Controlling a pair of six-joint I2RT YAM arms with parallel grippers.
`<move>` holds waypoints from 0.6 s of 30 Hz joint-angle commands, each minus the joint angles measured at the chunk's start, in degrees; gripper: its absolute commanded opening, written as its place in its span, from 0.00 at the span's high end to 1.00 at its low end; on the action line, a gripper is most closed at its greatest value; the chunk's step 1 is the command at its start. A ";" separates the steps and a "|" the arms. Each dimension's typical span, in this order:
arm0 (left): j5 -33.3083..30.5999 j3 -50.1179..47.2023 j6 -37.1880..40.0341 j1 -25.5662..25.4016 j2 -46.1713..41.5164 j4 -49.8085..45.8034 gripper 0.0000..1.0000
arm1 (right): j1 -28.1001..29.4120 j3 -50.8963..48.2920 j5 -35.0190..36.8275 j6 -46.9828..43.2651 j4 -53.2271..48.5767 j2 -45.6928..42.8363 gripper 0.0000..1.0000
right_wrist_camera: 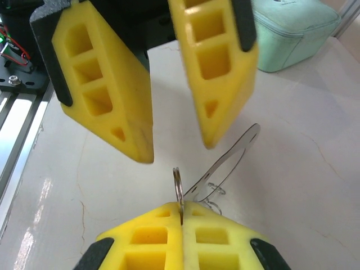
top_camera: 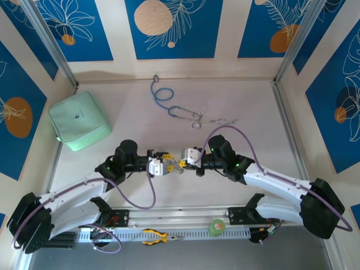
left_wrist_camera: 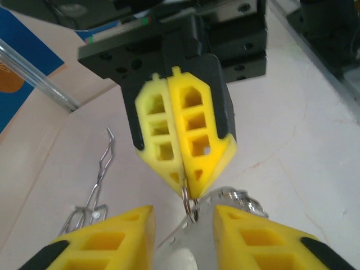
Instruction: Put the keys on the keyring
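The keyring (right_wrist_camera: 235, 156), a flat pale silvery loop with small holes, hangs above the table between the two grippers. A small split ring (right_wrist_camera: 178, 183) is hooked through it. My right gripper (right_wrist_camera: 183, 207) is shut on that split ring, as the left wrist view also shows at the right gripper (left_wrist_camera: 187, 188). My left gripper (left_wrist_camera: 183, 216) is open, one finger on each side of the keyring (left_wrist_camera: 197, 242) and not touching it. In the top view the left gripper (top_camera: 169, 167) and right gripper (top_camera: 183, 163) meet tip to tip. The yellow-headed and green-headed keys are hidden.
A blue-tubed stethoscope (top_camera: 167, 103) lies at the back, with a pair of metal tongs (top_camera: 216, 120) beside it. A mint-green pouch (top_camera: 79, 121) sits at the left. Yellow-handled pliers (top_camera: 159, 237) and a round green disc (top_camera: 217, 226) rest on the front rail.
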 commanded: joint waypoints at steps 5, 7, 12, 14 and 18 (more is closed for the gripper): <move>-1.34 1.42 1.71 -0.40 -1.22 -7.81 0.79 | 0.50 6.41 2.29 -6.14 -8.40 0.82 1.00; -0.70 2.09 0.80 -0.44 -0.09 -6.96 0.79 | 0.84 7.52 2.94 -6.73 -9.52 1.22 1.00; -1.28 1.72 -3.65 -0.45 2.03 -0.86 0.78 | 2.78 9.68 5.24 -8.32 -12.48 2.35 1.00; -2.36 1.52 -5.53 -0.42 2.17 0.78 0.79 | 3.41 10.34 6.49 -9.26 -13.77 2.93 1.00; -6.48 2.08 -7.85 -0.43 2.32 0.70 0.79 | 4.61 11.42 9.49 -10.02 -14.69 3.78 1.00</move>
